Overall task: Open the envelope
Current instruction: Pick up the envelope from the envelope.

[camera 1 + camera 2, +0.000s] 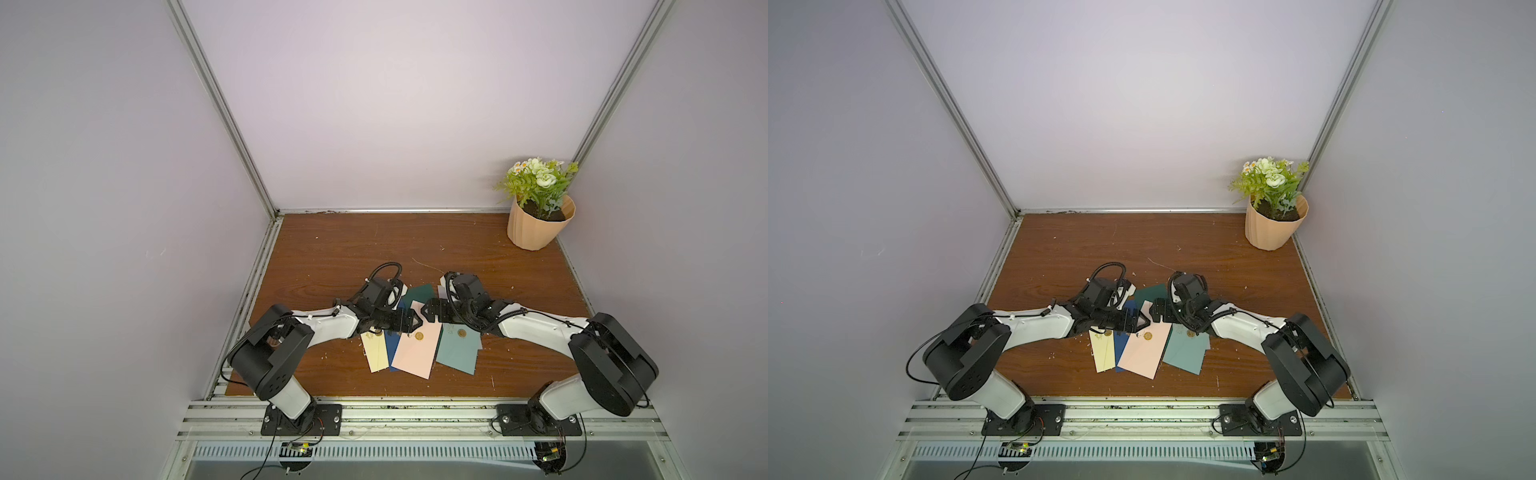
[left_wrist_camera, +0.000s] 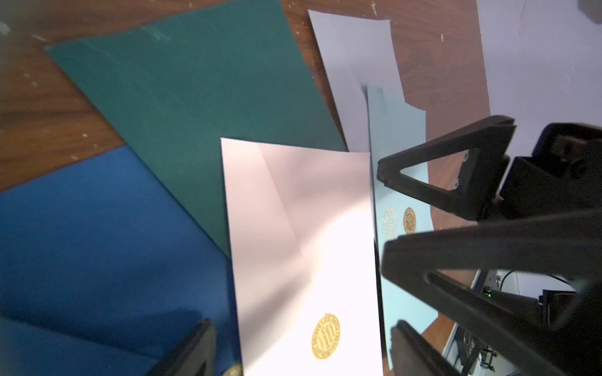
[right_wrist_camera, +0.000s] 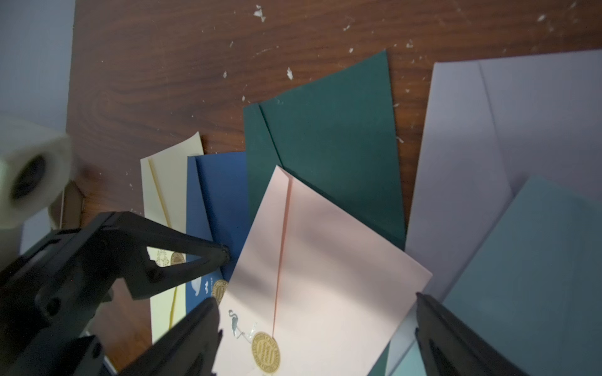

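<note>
Left gripper and right gripper both spread wide, holding nothing. Tips nearly meet over the 12 o'clock end of the pink envelope, topmost in a fan of other envelopes toward 6 o'clock on the table. Gold seal looks intact, flap flat. Opening not begun; grasp, break seal, lift flap all left.

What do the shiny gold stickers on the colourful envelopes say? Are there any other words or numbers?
No text here is clear enough to quote.
Gold seal on the pink envelope: ringed lettering, too blurred to read.
Gold sticker on the light teal envelope: too small to read.
Gold disc on the blue envelope, another on the cream envelope: partly hidden, unreadable.
Silver flamingo on the pink envelope: a picture, no clear words.
</note>
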Available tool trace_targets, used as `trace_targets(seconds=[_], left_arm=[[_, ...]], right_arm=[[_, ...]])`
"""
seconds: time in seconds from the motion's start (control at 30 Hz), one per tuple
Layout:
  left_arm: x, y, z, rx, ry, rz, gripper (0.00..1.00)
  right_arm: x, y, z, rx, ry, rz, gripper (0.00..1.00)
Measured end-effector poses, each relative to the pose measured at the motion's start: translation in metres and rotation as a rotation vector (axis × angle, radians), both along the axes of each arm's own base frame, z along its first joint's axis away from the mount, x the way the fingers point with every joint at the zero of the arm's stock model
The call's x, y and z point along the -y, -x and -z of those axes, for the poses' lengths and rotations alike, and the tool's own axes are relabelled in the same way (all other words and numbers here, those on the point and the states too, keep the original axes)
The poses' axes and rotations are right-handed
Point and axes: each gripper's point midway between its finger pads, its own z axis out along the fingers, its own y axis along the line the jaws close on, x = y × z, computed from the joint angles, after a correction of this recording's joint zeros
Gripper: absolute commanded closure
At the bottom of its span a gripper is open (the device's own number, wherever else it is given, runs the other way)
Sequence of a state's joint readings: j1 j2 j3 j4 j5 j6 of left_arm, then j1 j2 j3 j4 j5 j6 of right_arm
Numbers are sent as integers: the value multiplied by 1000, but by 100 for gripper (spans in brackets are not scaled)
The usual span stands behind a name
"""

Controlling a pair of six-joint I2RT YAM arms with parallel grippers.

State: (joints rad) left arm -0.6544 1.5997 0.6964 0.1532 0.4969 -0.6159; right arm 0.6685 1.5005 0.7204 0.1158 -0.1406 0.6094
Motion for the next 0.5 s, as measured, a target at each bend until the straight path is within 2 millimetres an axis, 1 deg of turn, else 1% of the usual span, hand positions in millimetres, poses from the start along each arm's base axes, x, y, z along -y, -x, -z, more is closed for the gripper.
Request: trace_targets(seconds=[0.23,0.33,0.5], left_arm=[[0,4,0,-19,11,-1,25],[1,5,-4,-19,22,-1,27],[4,6,-12,-6,38,5,28]], right_arm=[[1,-1,0,-1,0,9,3],[2,-2,0,-1,-1,14,3],[5,-5,0,-3,-1,26,3]])
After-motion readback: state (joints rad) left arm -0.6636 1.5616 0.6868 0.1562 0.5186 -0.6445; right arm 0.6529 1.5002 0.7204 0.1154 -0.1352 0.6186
